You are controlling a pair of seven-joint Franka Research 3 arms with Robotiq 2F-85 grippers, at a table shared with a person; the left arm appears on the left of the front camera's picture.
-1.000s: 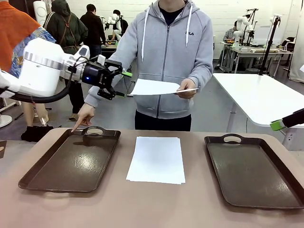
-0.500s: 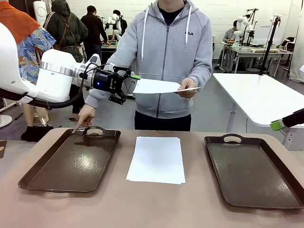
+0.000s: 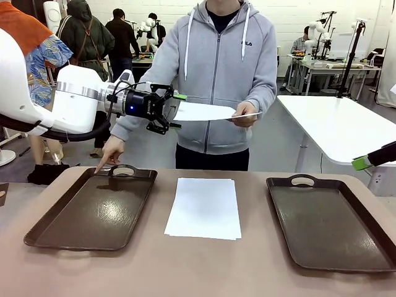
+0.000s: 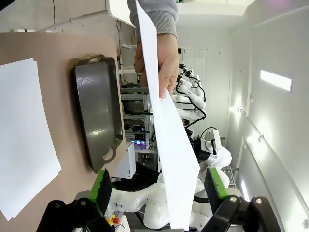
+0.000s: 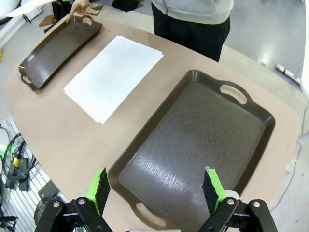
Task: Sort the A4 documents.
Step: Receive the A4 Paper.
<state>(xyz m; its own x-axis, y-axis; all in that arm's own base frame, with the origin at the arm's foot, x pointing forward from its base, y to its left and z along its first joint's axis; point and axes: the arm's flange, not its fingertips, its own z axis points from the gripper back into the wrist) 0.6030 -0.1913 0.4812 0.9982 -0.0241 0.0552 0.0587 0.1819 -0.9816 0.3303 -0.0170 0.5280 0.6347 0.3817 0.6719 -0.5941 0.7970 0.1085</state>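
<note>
**A4 documents** (image 3: 204,207): stack flat on the worktop (image 3: 204,266), well below the left tool (image 3: 176,111).
**Loose sheet** (image 3: 201,112): offered level by the person's hand (image 3: 244,114). Its free edge lies between that tool's jaws, which stand wide and are not yet pinching.
**Right tool** (image 5: 154,188): wide, empty, above the right tray (image 5: 203,130).
**Handling (judged):** light, limp, slick, creases readily.
**Take hold:** at the free edge with a shallow bite, pads flat on both faces.
</note>
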